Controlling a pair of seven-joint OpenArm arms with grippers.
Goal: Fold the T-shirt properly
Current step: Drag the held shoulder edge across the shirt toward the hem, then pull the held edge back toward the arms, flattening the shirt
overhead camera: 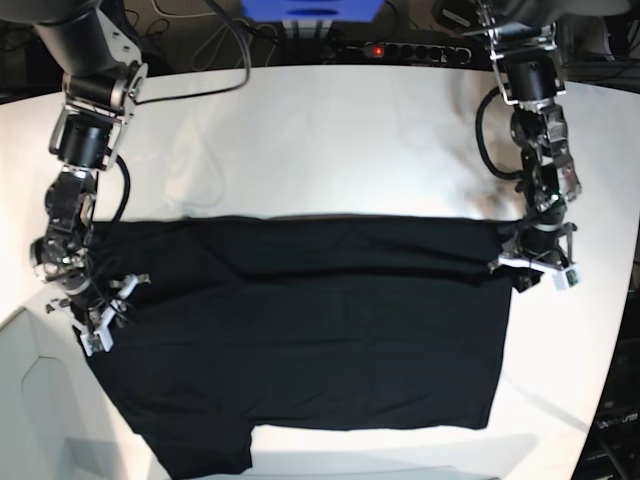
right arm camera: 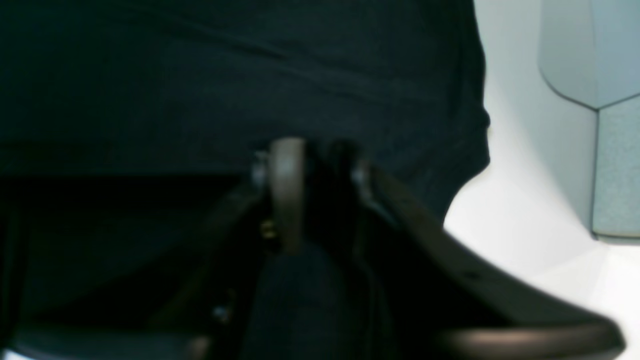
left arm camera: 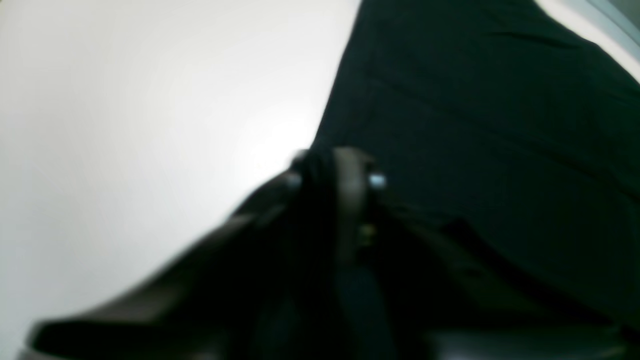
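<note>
Two tools sit at the shirt's (overhead camera: 300, 330) side edges: left tool (overhead camera: 537, 262), right tool (overhead camera: 95, 310). Whether either pinches cloth, I cannot tell. Bare desk (overhead camera: 330, 150) lies beyond the shirt's far edge.

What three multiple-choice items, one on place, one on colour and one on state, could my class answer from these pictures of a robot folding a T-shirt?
1. Where is the left gripper?
A. At the T-shirt's edge on the base view's right
B. Over the middle of the cloth
C. Beside the power strip

2. What colour is the T-shirt?
A. White
B. Black
C. Red

3. How does the T-shirt lie?
A. Rolled into a ball
B. Hanging in the air
C. Spread on the table

Answers: 1 A, the gripper sits at the cloth's upper corner on that side. 2 B, the cloth is dark against the white table. 3 C, it lies broad and mostly flat, with the right gripper at its opposite edge.
</note>
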